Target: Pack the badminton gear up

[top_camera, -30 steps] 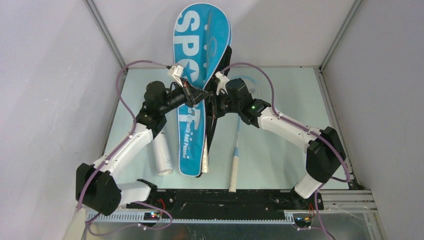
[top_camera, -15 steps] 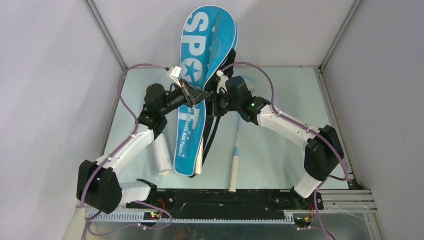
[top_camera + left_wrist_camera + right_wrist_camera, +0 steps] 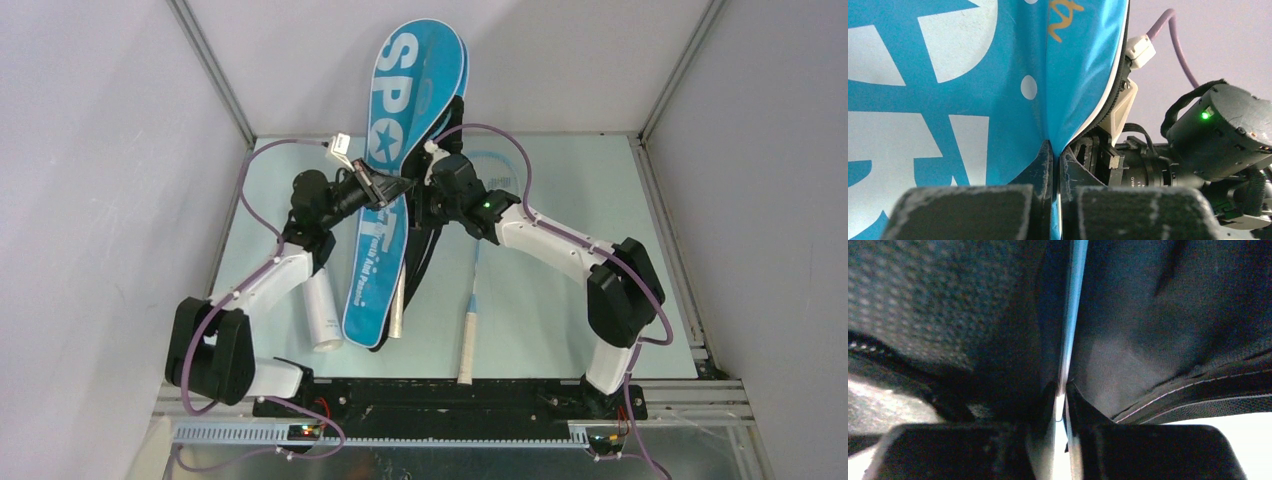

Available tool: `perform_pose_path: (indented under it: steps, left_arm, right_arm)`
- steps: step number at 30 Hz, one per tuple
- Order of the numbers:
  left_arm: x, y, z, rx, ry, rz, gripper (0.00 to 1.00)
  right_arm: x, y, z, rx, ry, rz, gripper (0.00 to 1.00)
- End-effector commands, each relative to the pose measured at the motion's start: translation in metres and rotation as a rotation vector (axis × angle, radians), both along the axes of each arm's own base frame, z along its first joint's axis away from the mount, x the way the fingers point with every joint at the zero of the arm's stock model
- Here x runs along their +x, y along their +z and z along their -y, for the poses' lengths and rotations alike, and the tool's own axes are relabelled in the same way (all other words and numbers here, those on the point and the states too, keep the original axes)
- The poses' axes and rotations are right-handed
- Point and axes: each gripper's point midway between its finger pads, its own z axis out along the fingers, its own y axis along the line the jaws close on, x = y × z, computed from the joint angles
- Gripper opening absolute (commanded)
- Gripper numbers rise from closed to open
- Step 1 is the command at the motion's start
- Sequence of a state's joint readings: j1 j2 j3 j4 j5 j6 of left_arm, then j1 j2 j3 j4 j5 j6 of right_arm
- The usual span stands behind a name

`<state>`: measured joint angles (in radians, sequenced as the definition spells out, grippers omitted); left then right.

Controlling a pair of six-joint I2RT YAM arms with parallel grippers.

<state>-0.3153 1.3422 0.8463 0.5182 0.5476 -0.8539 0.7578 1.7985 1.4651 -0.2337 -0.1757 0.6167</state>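
Watching remotely, I see the left gripper (image 3: 1054,152) clamped on the blue bag (image 3: 405,100), which stands tilted above the table's (image 3: 560,330) middle. The right gripper (image 3: 1061,390) has a thin racket shaft between its nearly closed fingers; I cannot tell if it grips.

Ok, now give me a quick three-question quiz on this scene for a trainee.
1. True or false: the left fingers are pinching the bag.
2. Where is the tube? A: lying on the table. B: inside the bag. C: in the left fingers.
3. How many racket handles show in the top view?

Key: 1 true. 2 A. 3 two: one poking from the bag, one on the table.
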Motion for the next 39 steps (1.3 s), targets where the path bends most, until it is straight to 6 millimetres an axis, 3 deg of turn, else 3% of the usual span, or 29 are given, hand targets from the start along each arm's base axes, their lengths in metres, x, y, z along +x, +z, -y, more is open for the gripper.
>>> perform_pose_path:
  steps: [1,8,16,17,20,24,27,28,30,31,36,39]
  left_arm:
    - [-0.038,0.028,0.022,-0.113,-0.253,-0.003,0.00]
    - [-0.012,0.041,0.013,-0.206,-0.233,-0.017,0.00]
    - [0.005,0.013,0.010,-0.147,-0.164,-0.078,0.00]
    - [0.005,0.010,0.010,-0.151,-0.165,-0.078,0.00]
    - [0.004,-0.001,0.012,-0.188,-0.180,-0.117,0.00]
    - [-0.002,-0.013,0.014,-0.238,-0.205,-0.147,0.00]
    - [-0.004,-0.019,0.014,-0.251,-0.215,-0.148,0.00]
    - [-0.005,-0.024,0.014,-0.246,-0.213,-0.156,0.00]
    - [-0.005,-0.037,0.014,-0.221,-0.203,-0.179,0.00]
    - [-0.005,-0.041,0.014,-0.205,-0.198,-0.174,0.00]
    - [-0.009,-0.066,0.013,-0.151,-0.192,-0.214,0.00]
    - [-0.009,-0.076,0.012,-0.122,-0.184,-0.220,0.00]
  right_arm:
    - [0.032,0.036,-0.004,0.107,-0.025,0.173,0.18]
    - [0.008,0.039,0.008,0.058,0.090,0.183,0.43]
    - [-0.013,0.045,0.052,-0.080,0.063,0.215,0.66]
    - [-0.015,0.043,0.058,-0.099,0.055,0.224,0.84]
    - [-0.025,0.050,0.072,-0.119,0.057,0.251,0.96]
    - [-0.044,0.032,0.088,-0.171,0.091,0.228,0.97]
    - [-0.064,0.003,0.100,-0.218,0.122,0.167,0.95]
    - [-0.069,0.002,0.101,-0.211,0.129,0.156,0.95]
    - [-0.087,-0.019,0.107,-0.221,0.157,0.099,0.93]
    - [-0.092,-0.020,0.107,-0.216,0.165,0.094,0.91]
    - [-0.122,-0.069,0.116,-0.266,0.229,-0.030,0.80]
    - [-0.132,-0.088,0.114,-0.276,0.253,-0.079,0.74]
